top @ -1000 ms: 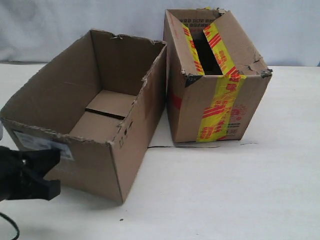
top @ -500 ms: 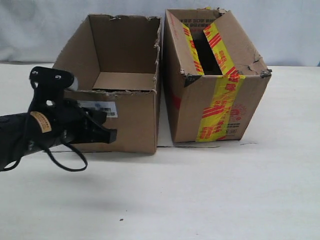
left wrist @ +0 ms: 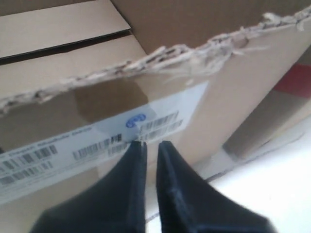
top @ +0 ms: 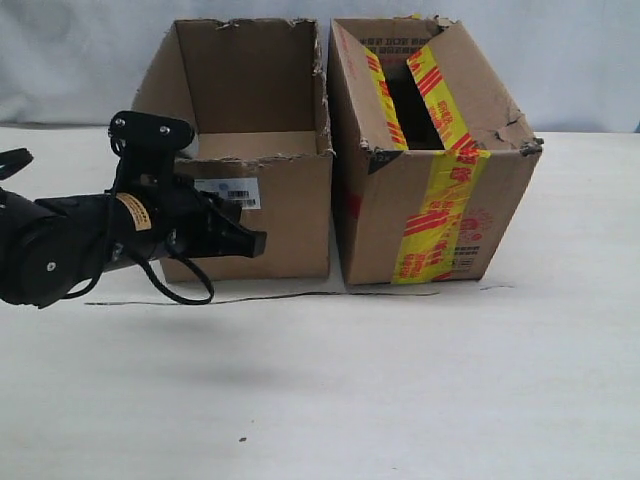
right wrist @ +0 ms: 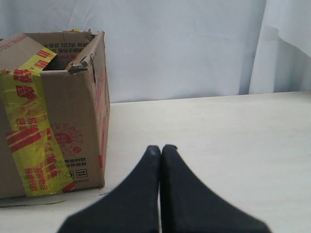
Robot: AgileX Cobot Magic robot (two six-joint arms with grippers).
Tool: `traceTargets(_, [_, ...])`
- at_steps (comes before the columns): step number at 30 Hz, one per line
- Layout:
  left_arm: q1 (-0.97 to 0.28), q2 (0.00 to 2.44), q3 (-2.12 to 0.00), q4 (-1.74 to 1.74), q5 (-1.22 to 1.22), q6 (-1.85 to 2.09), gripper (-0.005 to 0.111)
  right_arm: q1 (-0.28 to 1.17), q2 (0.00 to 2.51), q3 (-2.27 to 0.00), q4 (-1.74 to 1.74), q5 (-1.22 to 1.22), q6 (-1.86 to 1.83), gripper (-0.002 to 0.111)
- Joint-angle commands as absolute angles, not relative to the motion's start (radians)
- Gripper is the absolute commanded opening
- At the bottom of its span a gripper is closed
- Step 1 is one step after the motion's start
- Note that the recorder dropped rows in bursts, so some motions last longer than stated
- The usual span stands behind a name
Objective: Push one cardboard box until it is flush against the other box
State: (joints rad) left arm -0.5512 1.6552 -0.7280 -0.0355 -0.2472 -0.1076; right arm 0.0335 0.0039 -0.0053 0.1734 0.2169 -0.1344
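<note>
The plain cardboard box (top: pixel 295 215) stands open-topped with a ragged rim, its white barcode label (top: pixel 228 192) facing the front. It sits side by side with the other box (top: pixel 440 200), the one with yellow-and-red tape; only a thin sliver shows between them near the base. My left gripper (top: pixel 255 242) is shut, empty, with its tips at the labelled front wall (left wrist: pixel 233 97), right on the label (left wrist: pixel 97 141). In its wrist view the left gripper (left wrist: pixel 150 143) shows only a narrow slit between the fingers. My right gripper (right wrist: pixel 161 148) is shut and empty, low over the table, away from the taped box (right wrist: pixel 53 121).
A thin dark line (top: pixel 270 296) runs along the white table in front of both boxes. The left arm's cable loop (top: pixel 185 292) hangs just above the table. A pale cloth backdrop (top: pixel 580 60) closes off the far side.
The plain box has turned square and slid back and to the right, ending beside the taped box. My left gripper moved back and right with it, along its labelled front.
</note>
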Motion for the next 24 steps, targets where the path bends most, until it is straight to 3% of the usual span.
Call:
traceTargets(1, [-0.58,1.621,-0.723,0.049,-0.212,-0.094,0.0,0.026,0.0,0.0,0.176,0.214,-0.133,0.0])
traceTargets(18, [-0.603,0.784,-0.198,0.131,-0.255,0.036,0.0,0.026,0.0,0.0,0.176,0.214,-0.133,0.0])
traceTargets(24, [-0.603,0.518,-0.131,0.131,0.008,0.081,0.0,0.026,0.0,0.0,0.176,0.214,-0.133,0.0])
